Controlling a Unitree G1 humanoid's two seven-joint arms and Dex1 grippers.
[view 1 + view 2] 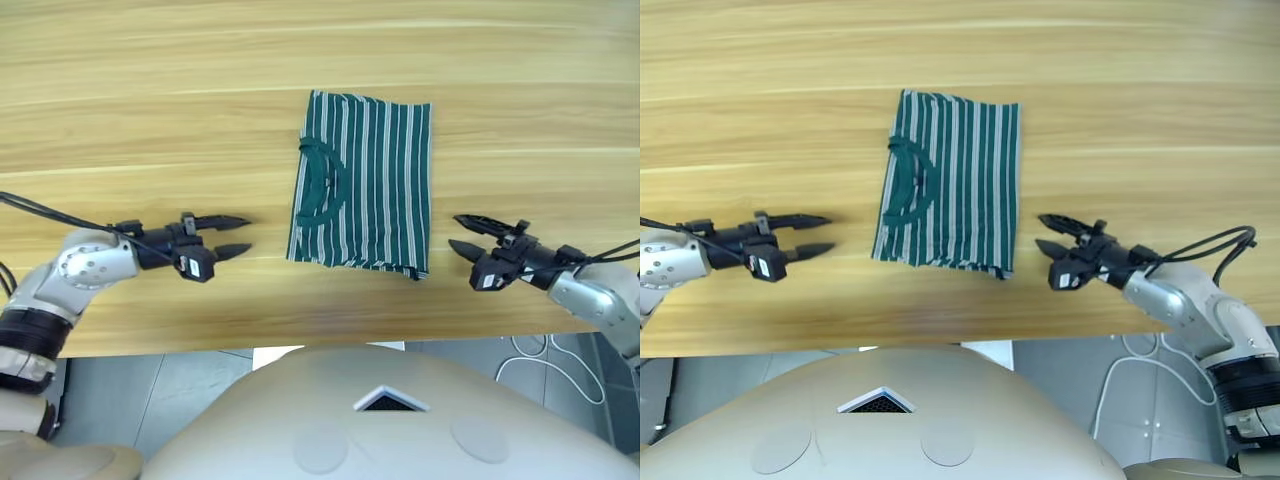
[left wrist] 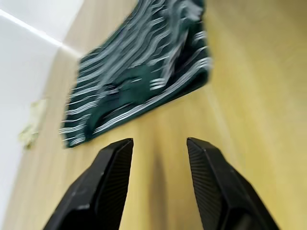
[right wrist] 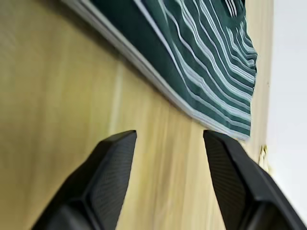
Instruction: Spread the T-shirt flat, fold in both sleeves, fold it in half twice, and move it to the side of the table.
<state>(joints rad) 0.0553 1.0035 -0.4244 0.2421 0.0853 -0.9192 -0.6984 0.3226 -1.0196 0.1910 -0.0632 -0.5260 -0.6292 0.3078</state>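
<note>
Wooden table [image 1: 120, 120] holds the folded green-striped T-shirt [image 1: 365, 185] at its middle, near the front edge. Left gripper [image 1: 249, 233] and right gripper [image 1: 453, 231] flank it, clear of the cloth, the left's jaws part open, the right's open, holding nothing.

Nothing legible from where I stand: no words, numbers or signs on the T-shirt [image 1: 362, 185] or the table [image 1: 150, 100].

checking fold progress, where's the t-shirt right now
In the head views the folded T-shirt lies on the wooden table, midway between the left gripper and the right gripper, touched by neither.
</note>
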